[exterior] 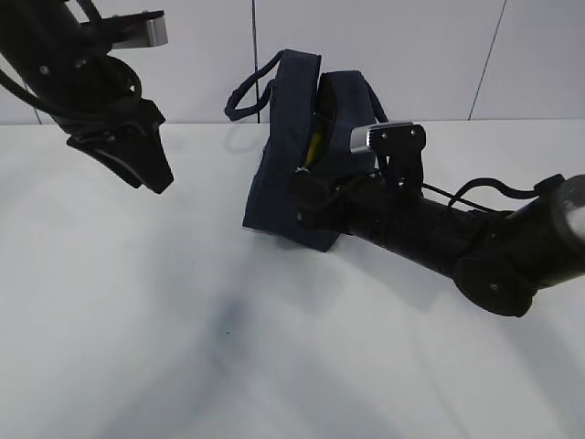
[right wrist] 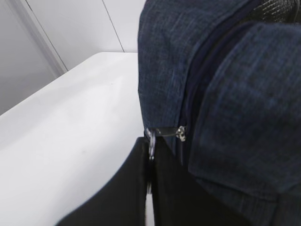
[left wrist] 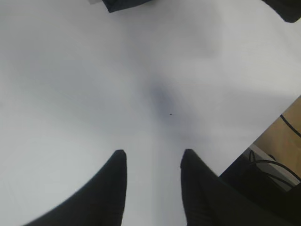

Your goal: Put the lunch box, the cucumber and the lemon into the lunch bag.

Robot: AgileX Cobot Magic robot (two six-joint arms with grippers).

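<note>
Now your right gripper [right wrist: 149,155] sits pressed against the near side of the lunch bag [exterior: 292,197], its jaws pinched shut on the metal ring pull [right wrist: 151,141] of the zipper [right wrist: 167,131]. The pull lies directly ahead of your fingertips, at the lower end of a zipper seam that climbs up and away along the bag's edge, so any coming pull would likely run along that seam. This arm is plainly the nearer one.

The bag is a boxy shape of dark navy, denim-like woven fabric, standing toward the back of a smooth white table [exterior: 183,347], with two padded loop handles [exterior: 251,91] drooping from its top. Its mouth gapes a little, and a sliver of yellow [exterior: 313,146] shows inside, possibly the lemon; you cannot tell for sure. No lunch box or cucumber is visible on the table, so they are probably inside already.

Your left gripper [left wrist: 153,157] hangs well apart from the bag, above bare tabletop, its two dark fingers [left wrist: 113,179] spread and holding nothing.
</note>
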